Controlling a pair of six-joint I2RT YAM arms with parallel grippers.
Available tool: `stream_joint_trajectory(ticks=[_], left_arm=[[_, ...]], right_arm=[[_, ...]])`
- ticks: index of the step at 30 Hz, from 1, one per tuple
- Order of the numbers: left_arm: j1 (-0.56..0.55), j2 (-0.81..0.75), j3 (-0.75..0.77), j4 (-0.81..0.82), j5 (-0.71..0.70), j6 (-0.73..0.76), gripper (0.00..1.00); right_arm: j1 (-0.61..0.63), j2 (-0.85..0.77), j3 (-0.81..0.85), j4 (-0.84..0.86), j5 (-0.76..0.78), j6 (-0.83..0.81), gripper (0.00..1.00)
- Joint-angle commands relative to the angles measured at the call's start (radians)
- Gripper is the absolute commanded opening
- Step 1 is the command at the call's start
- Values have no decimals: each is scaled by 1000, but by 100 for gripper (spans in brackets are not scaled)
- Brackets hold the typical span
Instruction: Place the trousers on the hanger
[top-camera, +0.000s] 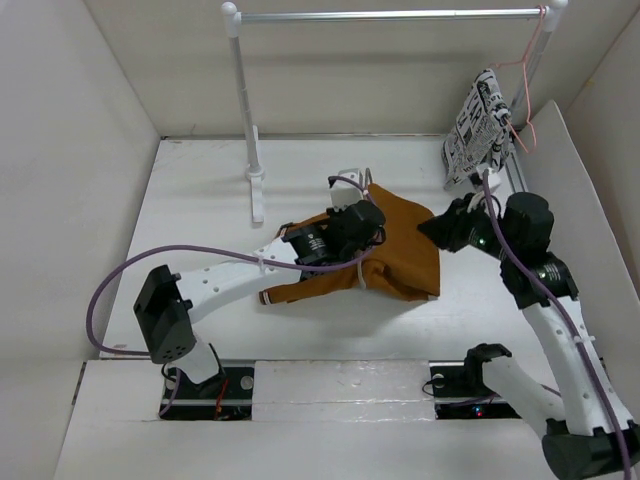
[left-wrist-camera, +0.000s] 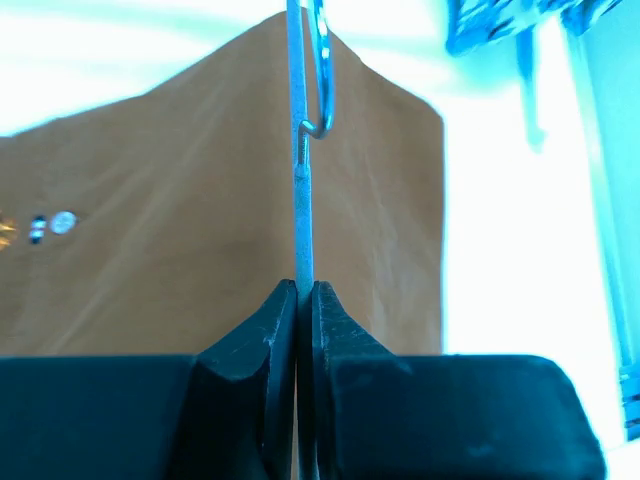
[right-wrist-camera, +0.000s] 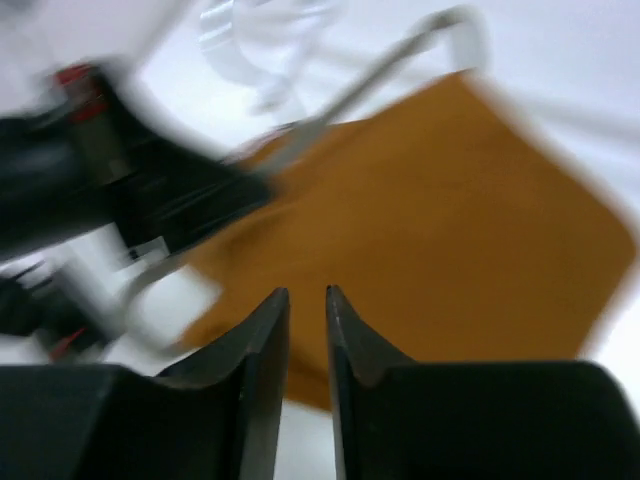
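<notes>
Rust-brown fabric trousers (top-camera: 402, 255) are draped over the hanger, held above the counter (top-camera: 200, 210). They look soft and limp, and I'd pinch a folded edge. The left jaws are clenching the thin grey wire hanger (left-wrist-camera: 302, 215) over the middle of the trousers. The right jaws, slightly parted and empty, are hovering at three o'clock.

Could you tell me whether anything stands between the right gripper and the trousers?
Nothing visible does. The right gripper faces the trousers directly; the left gripper, shut on the hanger, sits over the middle of the trousers.
</notes>
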Motion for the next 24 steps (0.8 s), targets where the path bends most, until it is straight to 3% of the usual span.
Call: stream_joint_trajectory(ticks=[1,2,3,6,13,16,19,24], left_arm=[[-4,-88,62,111,-60,28,0],[-4,-87,64,129,-63,30,0],[-27,-87,65,138,-74,31,0],[-38,-82,55,171,-119,34,0],[-50,-93,39,244,-120,24,0],[-50,-104,39,251,-119,22,0],[-50,-125,23,255,-84,11,0],[-50,-179,-27,258,-41,-19,0]], right_arm=[[141,-41,-13,32,-64,179,27],[210,-50,-44,75,-59,224,34],[239,-59,-61,175,-65,267,52],[351,-58,-102,279,-21,402,66],[529,5,-197,511,25,559,67],[586,36,-179,482,94,548,67],[598,43,-176,463,168,531,59],[598,45,-214,518,261,533,53]])
